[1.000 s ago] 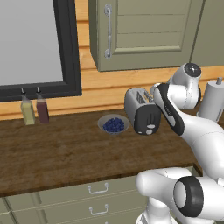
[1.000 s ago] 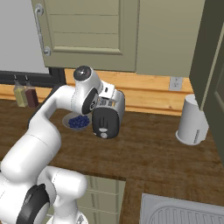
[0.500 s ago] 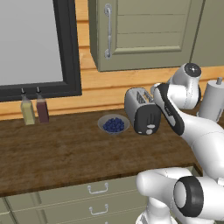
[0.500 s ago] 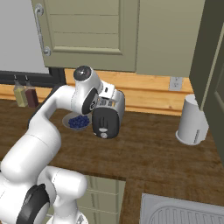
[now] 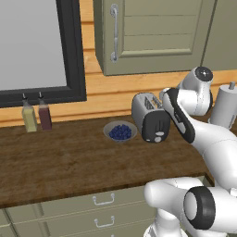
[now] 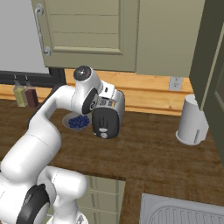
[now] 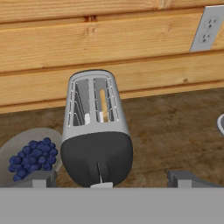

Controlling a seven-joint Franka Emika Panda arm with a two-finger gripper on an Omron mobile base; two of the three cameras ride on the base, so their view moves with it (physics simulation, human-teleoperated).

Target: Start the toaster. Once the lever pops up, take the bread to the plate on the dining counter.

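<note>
In the hand view the gripper (image 7: 109, 183) hangs just above the toaster (image 7: 96, 131), its fingertips (image 7: 40, 178) spread wide to either side of the black end face. The lever (image 7: 101, 185) sits low on that face. Inside one slot stands the bread (image 7: 103, 105). Beside the toaster rests a bowl of blueberries (image 7: 31, 158). Behind it runs the wooden wall with an outlet (image 7: 205, 28).
</note>
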